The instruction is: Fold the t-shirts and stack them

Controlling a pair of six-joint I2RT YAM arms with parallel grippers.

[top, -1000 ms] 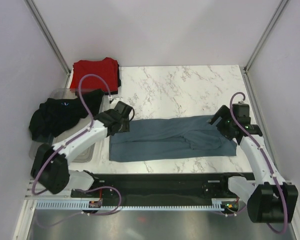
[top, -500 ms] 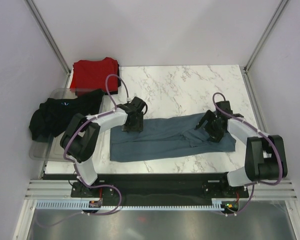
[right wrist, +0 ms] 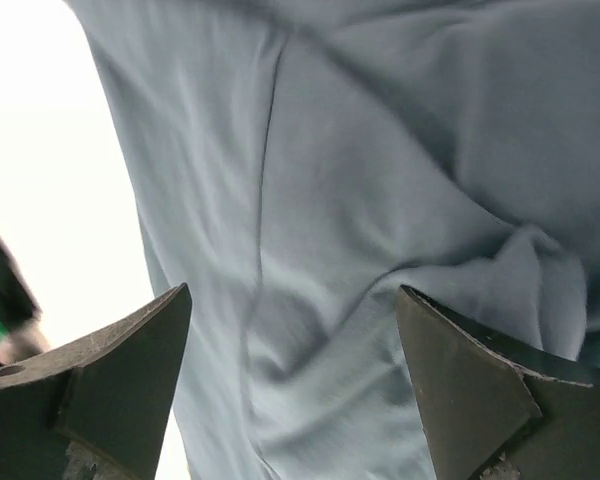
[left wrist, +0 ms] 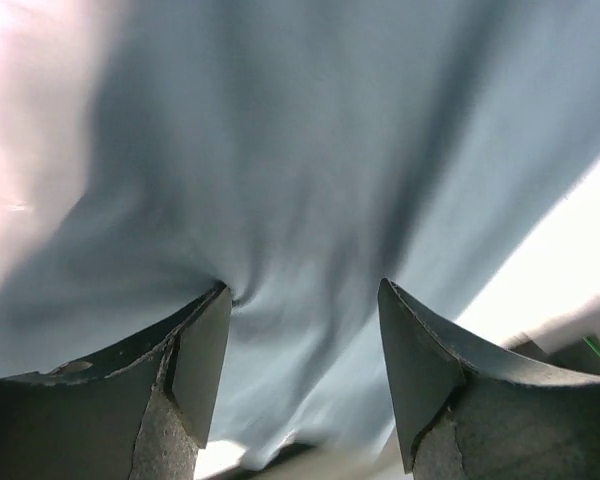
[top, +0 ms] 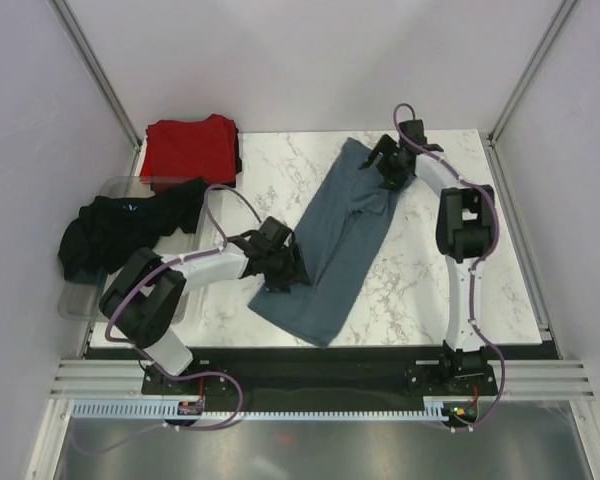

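Note:
The slate blue-grey t-shirt [top: 335,240] lies flat and slanted on the marble table, running from the far right towards the near middle. My left gripper [top: 283,275] stands open on the shirt's left edge. In the left wrist view its fingertips [left wrist: 212,300] dent the cloth [left wrist: 300,150]. My right gripper [top: 388,172] is open at the shirt's far end, with rumpled cloth [right wrist: 380,150] under its wide-spread jaws. The bright red t-shirt [top: 190,145] lies folded at the back left. The black t-shirt [top: 115,232] is crumpled on the left.
A clear grey plastic tray [top: 130,185] stands at the table's left edge under the black shirt. Bare marble [top: 450,270] shows to the right of the blue-grey shirt. Grey walls close in the back and both sides.
The blue-grey shirt has swung from lying across the table to a slant. My right arm stretched far back with its end. My left gripper slid nearer and rightwards along the other end.

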